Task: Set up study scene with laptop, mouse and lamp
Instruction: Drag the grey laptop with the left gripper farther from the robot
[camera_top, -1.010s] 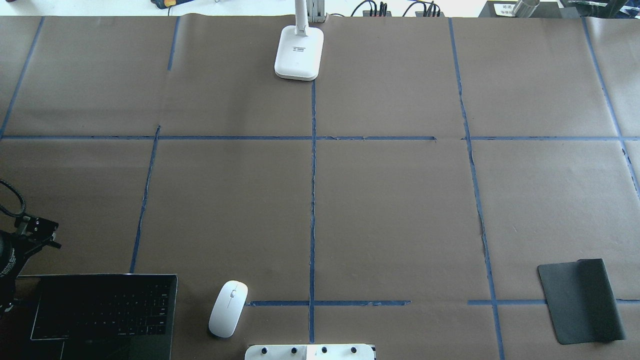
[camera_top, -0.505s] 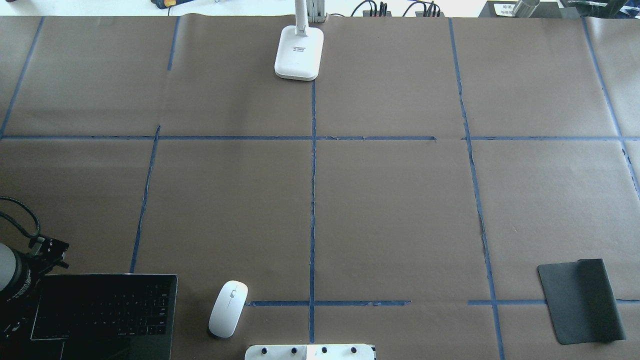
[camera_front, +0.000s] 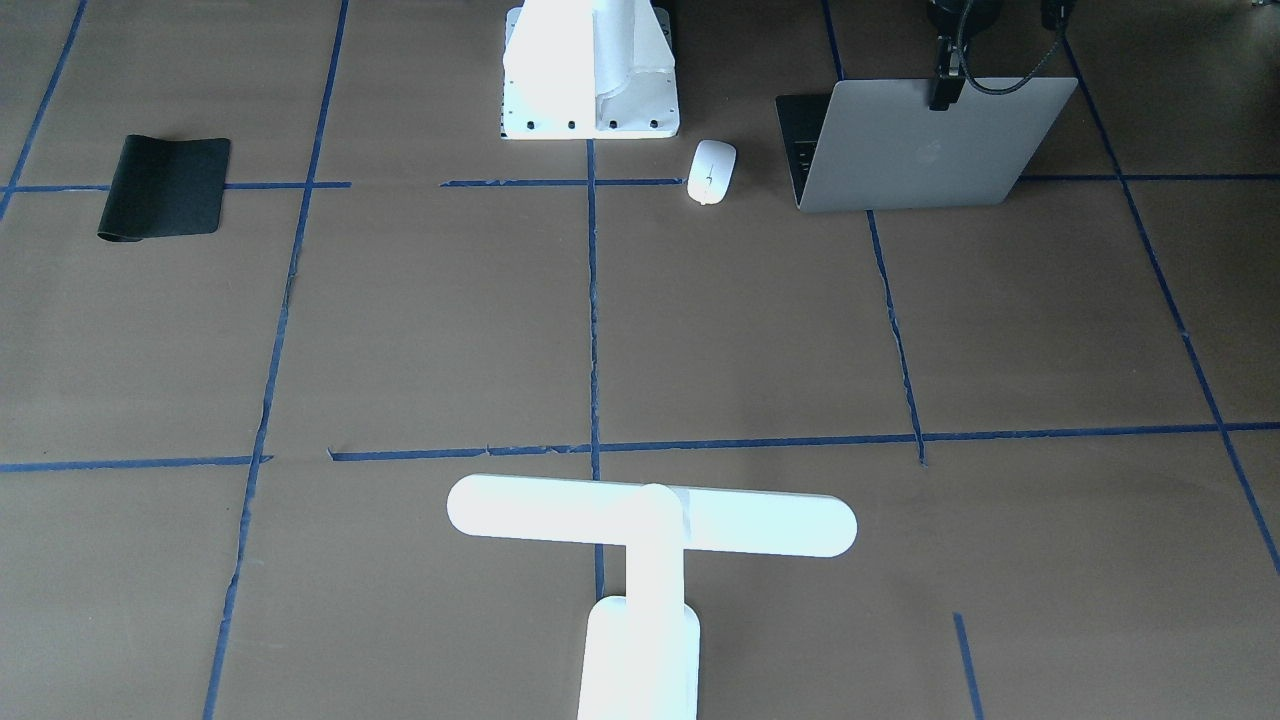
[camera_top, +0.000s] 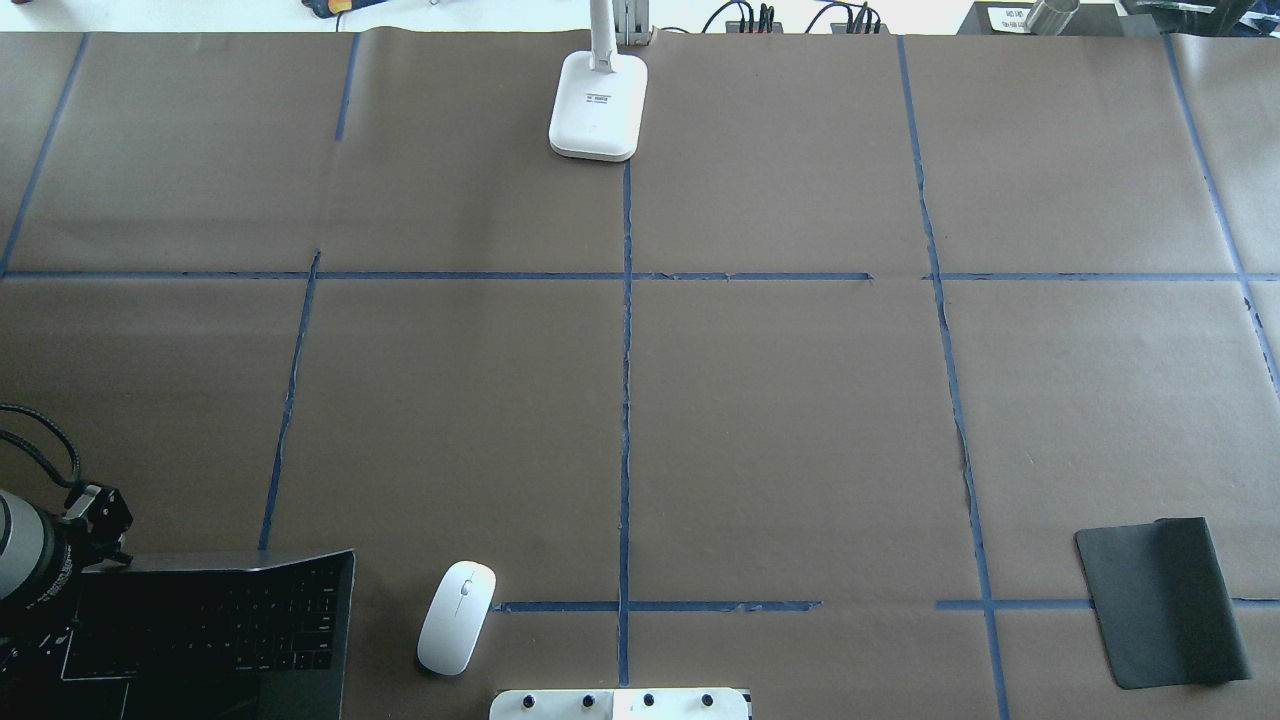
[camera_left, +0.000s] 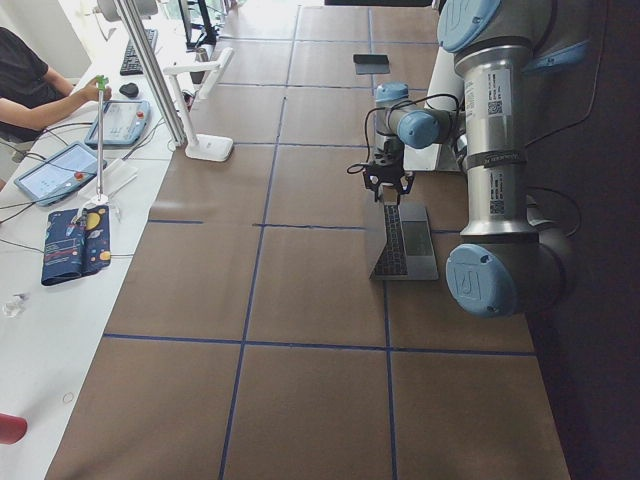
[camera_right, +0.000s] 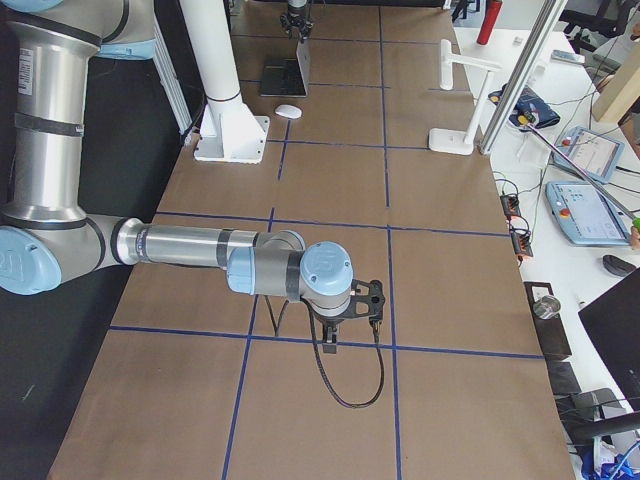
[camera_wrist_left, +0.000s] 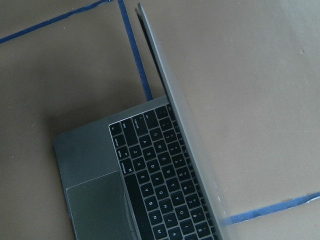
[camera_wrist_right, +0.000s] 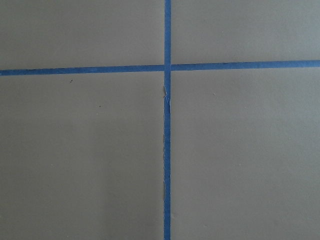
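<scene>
The grey laptop (camera_front: 920, 140) stands open at the near left of the table (camera_top: 200, 620), its lid raised and the logo facing away from me. My left gripper (camera_front: 940, 98) sits on the lid's top edge and is still open, just starting to close; it also shows in the overhead view (camera_top: 105, 535). The left wrist view shows the keyboard and the lid edge-on (camera_wrist_left: 150, 175). The white mouse (camera_top: 457, 617) lies just right of the laptop. The white T-shaped lamp (camera_front: 650, 520) stands at the far middle edge. My right gripper (camera_right: 352, 305) hovers over bare paper far to the right; I cannot tell if it is open.
A black mat (camera_top: 1163, 600) lies at the near right. The white pedestal (camera_top: 620, 705) stands at the near middle, beside the mouse. Blue tape lines grid the brown paper. An operator (camera_left: 30, 85) sits at the side bench beyond the lamp.
My left gripper has moved nearer to me and slightly right. The laptop lid has tilted towards the keyboard, so a strip of its grey back now shows from above.
</scene>
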